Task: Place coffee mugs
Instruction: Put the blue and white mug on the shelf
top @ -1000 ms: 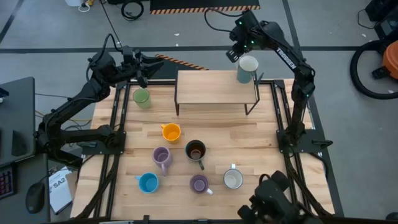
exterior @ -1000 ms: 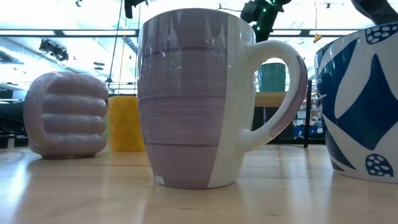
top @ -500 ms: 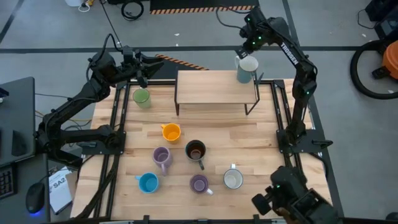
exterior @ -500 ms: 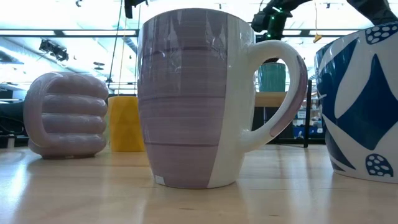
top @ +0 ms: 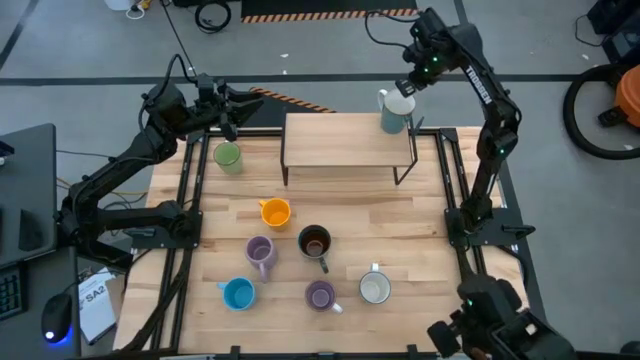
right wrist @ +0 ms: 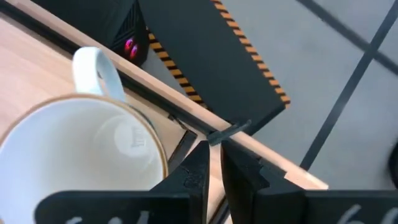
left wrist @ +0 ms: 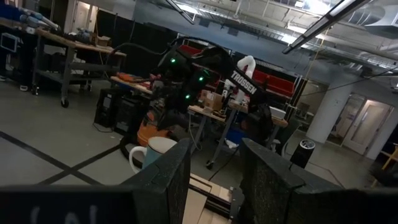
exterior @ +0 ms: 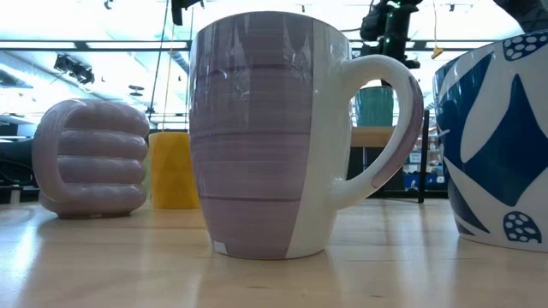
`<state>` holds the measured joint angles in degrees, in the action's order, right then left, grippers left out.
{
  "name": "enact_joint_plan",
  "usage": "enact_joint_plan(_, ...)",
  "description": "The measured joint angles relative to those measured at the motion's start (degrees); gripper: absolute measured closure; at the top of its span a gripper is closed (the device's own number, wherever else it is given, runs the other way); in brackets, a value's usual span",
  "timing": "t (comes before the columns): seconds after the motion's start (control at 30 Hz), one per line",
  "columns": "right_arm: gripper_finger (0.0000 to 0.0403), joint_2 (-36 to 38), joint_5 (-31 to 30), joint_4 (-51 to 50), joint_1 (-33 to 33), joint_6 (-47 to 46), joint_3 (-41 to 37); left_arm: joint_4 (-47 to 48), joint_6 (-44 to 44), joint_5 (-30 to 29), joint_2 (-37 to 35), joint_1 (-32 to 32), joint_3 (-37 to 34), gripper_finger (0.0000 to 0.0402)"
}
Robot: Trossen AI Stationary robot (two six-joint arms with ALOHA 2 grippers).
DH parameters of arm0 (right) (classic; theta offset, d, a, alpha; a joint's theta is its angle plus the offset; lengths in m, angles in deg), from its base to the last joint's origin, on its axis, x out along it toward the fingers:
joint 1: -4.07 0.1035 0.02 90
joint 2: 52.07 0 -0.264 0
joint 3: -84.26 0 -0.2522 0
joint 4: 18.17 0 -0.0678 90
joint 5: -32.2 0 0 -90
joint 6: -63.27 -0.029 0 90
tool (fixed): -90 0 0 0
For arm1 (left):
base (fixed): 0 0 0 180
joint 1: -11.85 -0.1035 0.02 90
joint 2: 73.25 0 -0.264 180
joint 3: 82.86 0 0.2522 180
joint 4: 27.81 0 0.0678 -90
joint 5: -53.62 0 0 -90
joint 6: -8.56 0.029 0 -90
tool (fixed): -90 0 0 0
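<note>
Standing upright on the far right corner of the raised shelf [top: 345, 140], the teal mug with the white interior [top: 397, 110] sits just below and beside the right claw [top: 418, 72], handle toward the shelf's back edge. In the right wrist view the same mug [right wrist: 81, 149] lies to the left of the claw, its rim close to the fingers [right wrist: 198, 174], which stand nearly together with only a slim gap and hold nothing. I judge this mug as placed.

Seven mugs remain on the worktop [top: 420, 230], all well apart from the right claw: green mug [top: 228, 156], orange mug [top: 275, 212], dark mug [top: 314, 242], lilac mug [top: 260, 251], blue mug [top: 238, 293], second lilac mug [top: 320, 295] and white mug [top: 374, 288].

The left claw [top: 232, 108] hovers off the shelf's left end, fingers [left wrist: 171, 177] apart and empty. The green mug lies just below and in front of it, far nearer to it than to the right claw. I judge the left arm the better choice for that mug; the white mug falls on the right arm's side.
</note>
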<state>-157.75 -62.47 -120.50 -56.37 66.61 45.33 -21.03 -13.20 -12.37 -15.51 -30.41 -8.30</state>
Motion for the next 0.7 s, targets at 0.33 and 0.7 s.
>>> enact_joint_plan(0.33,0.0304,2.32,1.60,-1.56,4.97,2.83,0.00,-0.02,1.76,0.02,0.00,0.00,0.00,0.0256)
enact_joint_plan(0.7,0.0230,5.43,0.83,-1.45,12.27,8.22,-0.01,-0.02,2.03,0.02,0.00,0.00,0.00,0.0256)
